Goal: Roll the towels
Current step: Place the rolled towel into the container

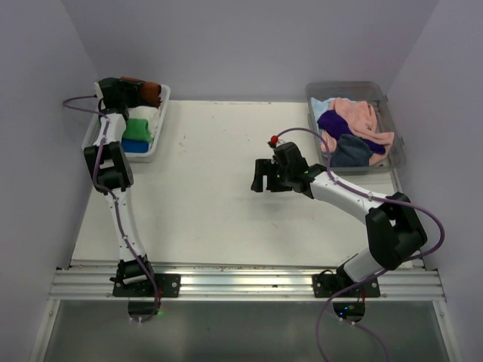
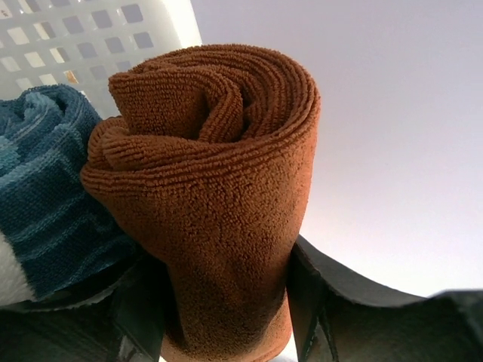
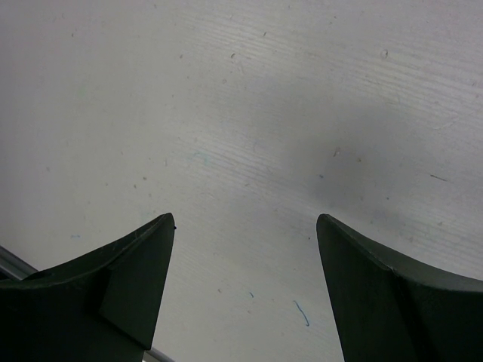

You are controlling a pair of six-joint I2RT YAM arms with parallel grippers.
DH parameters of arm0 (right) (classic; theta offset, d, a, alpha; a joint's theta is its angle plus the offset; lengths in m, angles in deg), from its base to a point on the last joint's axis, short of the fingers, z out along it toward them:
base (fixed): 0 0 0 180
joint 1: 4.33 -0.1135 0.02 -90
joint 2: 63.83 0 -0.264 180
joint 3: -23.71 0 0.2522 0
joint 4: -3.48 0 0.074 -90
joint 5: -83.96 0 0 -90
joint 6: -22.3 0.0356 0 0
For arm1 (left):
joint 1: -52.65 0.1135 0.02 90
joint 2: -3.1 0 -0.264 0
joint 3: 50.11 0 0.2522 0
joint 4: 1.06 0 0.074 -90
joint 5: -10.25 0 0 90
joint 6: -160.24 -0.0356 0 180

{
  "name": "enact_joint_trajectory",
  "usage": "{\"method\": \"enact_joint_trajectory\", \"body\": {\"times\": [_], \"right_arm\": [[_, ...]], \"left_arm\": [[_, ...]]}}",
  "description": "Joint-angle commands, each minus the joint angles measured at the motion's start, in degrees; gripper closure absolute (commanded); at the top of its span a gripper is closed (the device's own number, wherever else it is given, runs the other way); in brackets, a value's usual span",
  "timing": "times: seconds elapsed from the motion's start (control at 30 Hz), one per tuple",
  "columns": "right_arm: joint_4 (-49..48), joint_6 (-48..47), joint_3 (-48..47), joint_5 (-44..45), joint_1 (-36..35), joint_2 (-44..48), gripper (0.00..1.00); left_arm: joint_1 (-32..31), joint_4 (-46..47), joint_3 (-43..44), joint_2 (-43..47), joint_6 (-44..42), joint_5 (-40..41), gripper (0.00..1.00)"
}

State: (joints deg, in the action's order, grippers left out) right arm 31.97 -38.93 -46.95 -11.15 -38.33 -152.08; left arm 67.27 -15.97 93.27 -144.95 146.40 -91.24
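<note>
My left claw (image 1: 121, 92) was at the far left, over the white basket (image 1: 164, 113). Its two fingers were letting go of the brown rolled towel (image 2: 211, 188), one finger on each side of the roll. I think the squeeze had been there so the roll would not come open. The end of the roll faced the wrist camera, and I could see the swirl of its layers.

The brown roll was touching a blue striped towel (image 2: 45, 188) on its left. The basket's wall with its little square holes was just behind them. From the top camera I could see a green rolled towel (image 1: 138, 128) and a blue rolled towel (image 1: 136, 145) nearer in the same basket. So I judged the basket was the home for done rolls, and this one was going in at the far end. I could not tell if it was resting on the bottom or hanging just above it.

My right claw (image 1: 266, 176) was near the middle of the table (image 1: 211, 136). Its fingers were wide apart, with nothing between them, only bare table below.

At the far right stood the clear bin (image 1: 400, 147). In it lay loose towels: a pink towel (image 1: 358, 117), a purple towel (image 1: 336, 121) and a dark blue towel (image 1: 351, 151). They were not rolled, so I judged a lot of the job was left.
</note>
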Motion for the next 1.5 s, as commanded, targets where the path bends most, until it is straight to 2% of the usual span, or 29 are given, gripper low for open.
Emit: {"method": "enact_joint_trajectory", "body": {"times": [0.0,0.23,0.37,0.93,1.03,1.1,1.27,1.47], "right_arm": [[0.04,-0.74,-1.63,0.09,0.34,0.8,0.2],[0.22,-0.91,-1.37,0.36,0.34,1.85,0.21],[0.22,-0.91,-1.1,0.27,0.34,2.46,0.21],[0.13,-1.18,-1.28,1.06,0.34,4.14,0.21],[-0.04,-1.18,-1.45,0.97,0.34,3.96,0.21],[-0.04,-1.09,-1.72,0.8,0.34,3.87,0.21],[-0.22,-1.09,-2.07,0.45,0.34,3.7,0.21],[-0.66,-0.74,-1.81,-0.08,0.34,3.87,0.21]], "left_arm": [[0.59,-0.35,-1.91,3.2,0.48,0.41,0.38],[0.68,0.18,-6.13,7.33,0.39,0.41,0.27],[0.77,0.18,-7.98,8.91,0.57,0.32,0.25],[1.03,3.96,-18.26,17.53,6.89,1.82,0.25],[0.95,1.24,-17.83,18.23,7.42,2.78,0.25],[0.95,-4.02,-15.9,18.32,6.99,3.66,0.26],[0.95,-17.63,-5.98,16.74,4.09,5.24,0.27],[1.12,-22.14,-5.17,18.49,2.77,6.04,0.28]]}}
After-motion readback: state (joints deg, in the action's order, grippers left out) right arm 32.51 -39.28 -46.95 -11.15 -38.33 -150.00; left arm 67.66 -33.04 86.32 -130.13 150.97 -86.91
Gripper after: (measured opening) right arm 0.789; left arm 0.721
